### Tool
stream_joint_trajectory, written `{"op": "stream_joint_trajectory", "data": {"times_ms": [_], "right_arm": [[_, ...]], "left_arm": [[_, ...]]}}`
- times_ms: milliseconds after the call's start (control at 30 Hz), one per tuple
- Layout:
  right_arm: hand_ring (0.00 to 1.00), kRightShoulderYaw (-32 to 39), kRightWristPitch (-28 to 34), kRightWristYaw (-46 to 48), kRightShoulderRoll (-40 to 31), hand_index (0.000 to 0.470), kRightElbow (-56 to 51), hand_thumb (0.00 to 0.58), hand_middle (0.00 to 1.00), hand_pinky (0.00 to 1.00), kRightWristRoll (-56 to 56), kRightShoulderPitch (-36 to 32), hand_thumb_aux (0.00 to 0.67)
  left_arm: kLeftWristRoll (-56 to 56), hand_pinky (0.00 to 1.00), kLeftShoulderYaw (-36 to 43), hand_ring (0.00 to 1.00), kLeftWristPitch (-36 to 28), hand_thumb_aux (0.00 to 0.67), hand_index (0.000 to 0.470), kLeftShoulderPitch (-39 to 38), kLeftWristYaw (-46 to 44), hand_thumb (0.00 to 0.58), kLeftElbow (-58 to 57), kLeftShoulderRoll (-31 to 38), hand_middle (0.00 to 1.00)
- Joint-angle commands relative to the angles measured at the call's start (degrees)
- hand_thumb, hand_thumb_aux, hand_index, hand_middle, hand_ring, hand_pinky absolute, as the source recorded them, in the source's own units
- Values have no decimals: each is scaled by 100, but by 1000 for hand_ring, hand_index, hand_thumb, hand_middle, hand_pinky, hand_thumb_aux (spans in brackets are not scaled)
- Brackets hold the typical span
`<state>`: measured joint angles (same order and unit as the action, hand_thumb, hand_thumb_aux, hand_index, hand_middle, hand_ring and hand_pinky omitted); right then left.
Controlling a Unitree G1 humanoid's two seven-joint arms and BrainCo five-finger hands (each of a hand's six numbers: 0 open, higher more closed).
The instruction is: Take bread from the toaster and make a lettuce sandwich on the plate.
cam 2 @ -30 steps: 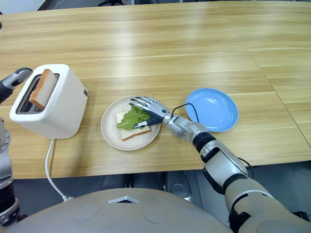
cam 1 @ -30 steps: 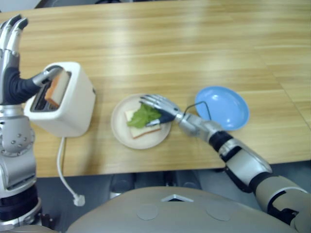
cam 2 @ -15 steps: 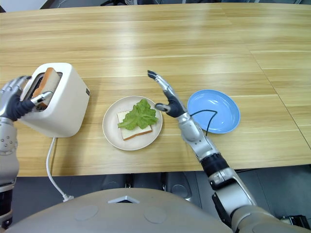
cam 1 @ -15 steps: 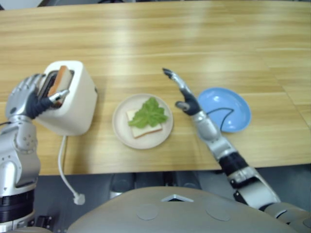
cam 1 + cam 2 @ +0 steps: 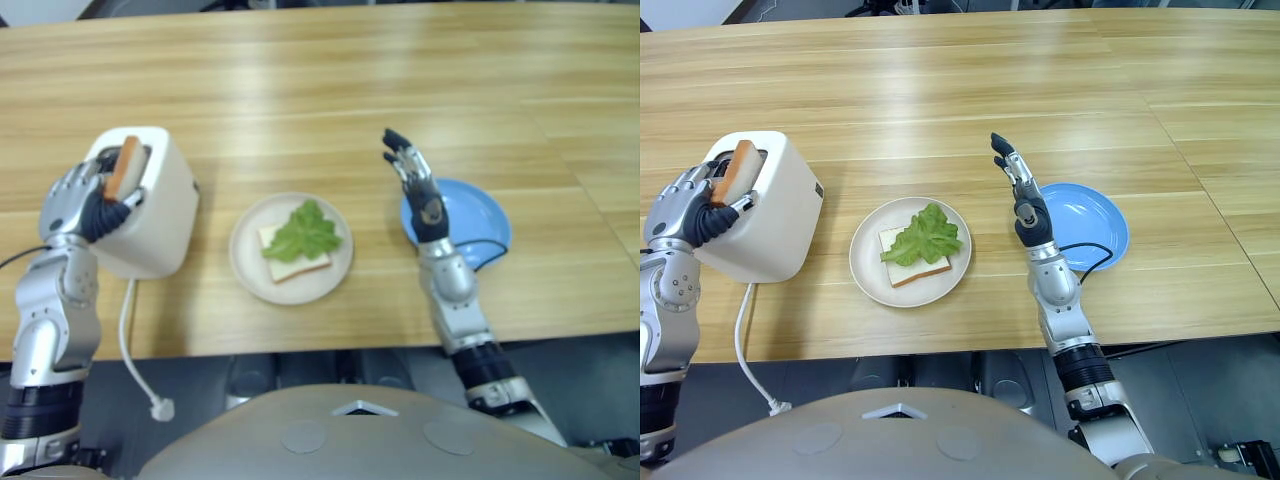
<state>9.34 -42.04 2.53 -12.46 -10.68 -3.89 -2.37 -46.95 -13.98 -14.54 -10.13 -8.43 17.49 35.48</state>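
Observation:
A white toaster (image 5: 770, 215) stands at the table's left with a slice of bread (image 5: 738, 168) sticking out of its slot. My left hand (image 5: 692, 205) is at the toaster's left top, fingers open around that slice. On the beige plate (image 5: 872, 284) lies another bread slice (image 5: 918, 271) with a green lettuce leaf (image 5: 924, 236) on top. My right hand (image 5: 1022, 195) is raised upright between the beige plate and the blue plate, fingers straight and holding nothing.
An empty blue plate (image 5: 1090, 222) sits right of the right hand, with a black cable (image 5: 1085, 250) looping over its near rim. The toaster's white cord (image 5: 740, 340) hangs over the table's front edge. The far half of the wooden table (image 5: 940, 80) is bare.
My right hand let go of the lettuce on the bread, lifted off the beige plate and moved right toward the blue plate. My left hand came down from above and reached around the toaster's slice.

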Motion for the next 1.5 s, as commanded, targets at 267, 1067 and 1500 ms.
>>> {"op": "stream_joint_trajectory", "data": {"times_ms": [267,1067,1500], "right_arm": [[0,-257,-7,235,223,0,-177,0,0,0,262,-51,0],[0,-239,-1630,971,-441,0,21,0,0,0,1326,-393,0],[0,-761,-2293,383,-579,0,786,0,0,0,3230,-576,0]], "left_arm": [[466,0,-501,0,73,670,460,159,546,580,162,-86,0],[2988,1000,-238,1000,1641,670,460,2152,668,580,1017,-415,1000],[4076,1000,2052,1000,864,670,460,2077,-1313,580,-15,-1032,1000]]}}
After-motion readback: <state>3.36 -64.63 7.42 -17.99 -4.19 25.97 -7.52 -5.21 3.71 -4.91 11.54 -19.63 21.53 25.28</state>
